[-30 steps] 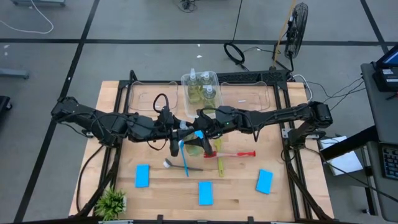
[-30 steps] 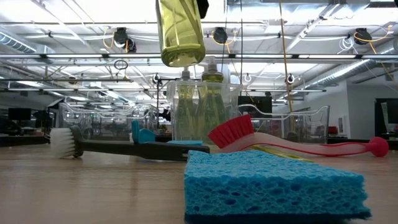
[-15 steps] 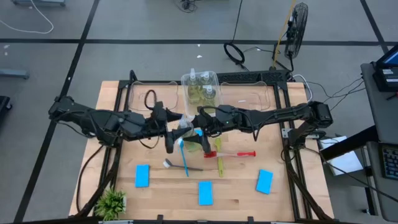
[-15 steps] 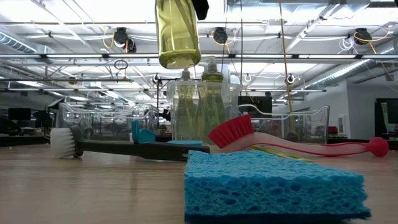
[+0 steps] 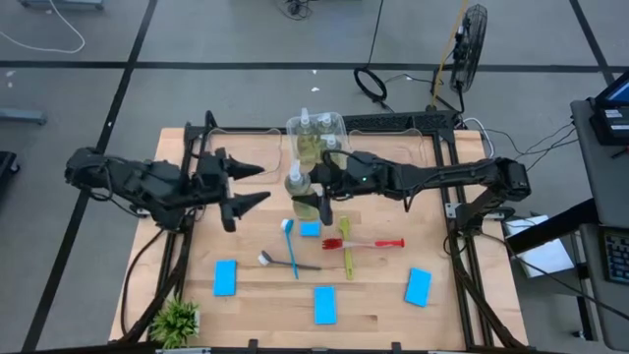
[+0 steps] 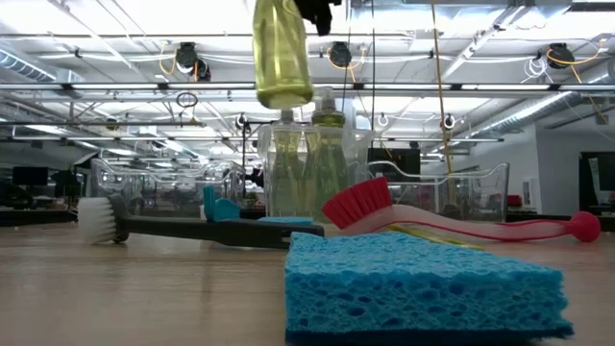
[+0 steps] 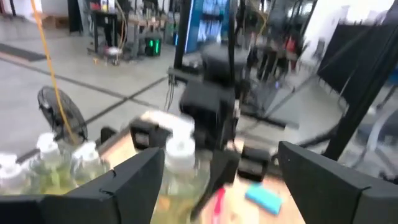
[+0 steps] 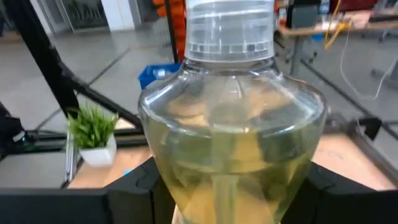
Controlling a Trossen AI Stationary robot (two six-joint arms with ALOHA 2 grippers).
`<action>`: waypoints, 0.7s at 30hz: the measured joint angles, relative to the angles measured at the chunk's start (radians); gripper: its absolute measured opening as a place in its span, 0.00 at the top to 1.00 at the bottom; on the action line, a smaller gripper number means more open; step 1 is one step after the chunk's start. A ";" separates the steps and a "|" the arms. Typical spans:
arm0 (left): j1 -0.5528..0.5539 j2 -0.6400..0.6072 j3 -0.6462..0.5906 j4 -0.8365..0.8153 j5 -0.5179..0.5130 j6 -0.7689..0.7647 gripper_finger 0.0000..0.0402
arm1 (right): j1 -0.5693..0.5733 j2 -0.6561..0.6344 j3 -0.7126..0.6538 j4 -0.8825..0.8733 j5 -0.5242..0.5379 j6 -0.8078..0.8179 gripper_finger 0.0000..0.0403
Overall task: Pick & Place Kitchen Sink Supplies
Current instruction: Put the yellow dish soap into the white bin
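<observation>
A small clear bottle of yellow-green liquid with a white top hangs in the air over the table's middle, with my right gripper shut on it. In the low view the bottle hangs well above the table. My left gripper stands open to the bottle's left, apart from it, and its wrist view shows the bottle ahead of its spread fingers. Three more bottles stand in a clear bin. Several blue sponges and several brushes lie flat on the wood. My right gripper pinches the bottle's body between its two fingers, one on each side, below the shoulder. The fingers come level from the table's right side. The bottle stands nearly upright, its white top up, lifted clear of the table.
Clear bins line the far edge, the middle one holding bottles. A red brush, a yellow-green brush and a grey brush lie mid-table. A small plant stands at the near left corner.
My left gripper has opened, let go of the bottle and drawn back toward the table's left edge. My right gripper has kept the bottle and carried it a little up and toward the far edge.
</observation>
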 joint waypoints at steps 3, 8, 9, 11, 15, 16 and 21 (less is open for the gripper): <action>-0.010 0.004 -0.002 -0.065 -0.001 -0.020 0.25 | -0.015 -0.023 -0.003 0.007 -0.007 -0.019 0.52; -0.011 0.017 -0.001 -0.178 -0.006 -0.089 0.30 | -0.059 -0.030 0.036 0.038 0.000 -0.055 0.52; -0.011 0.023 -0.002 -0.201 -0.005 -0.106 0.31 | -0.066 -0.028 0.046 0.041 0.002 -0.073 0.52; -0.011 0.031 -0.003 -0.237 -0.005 -0.132 0.33 | -0.082 -0.026 0.060 0.046 0.022 -0.107 0.52; -0.012 0.037 -0.002 -0.316 0.014 -0.131 0.35 | -0.113 -0.028 0.071 0.058 0.055 -0.151 0.52; -0.012 0.041 -0.002 -0.325 0.019 -0.131 0.36 | -0.121 -0.028 0.071 0.063 0.052 -0.152 0.52; -0.012 0.044 -0.002 -0.351 0.014 -0.131 0.36 | -0.159 -0.028 0.071 0.063 0.058 -0.170 0.52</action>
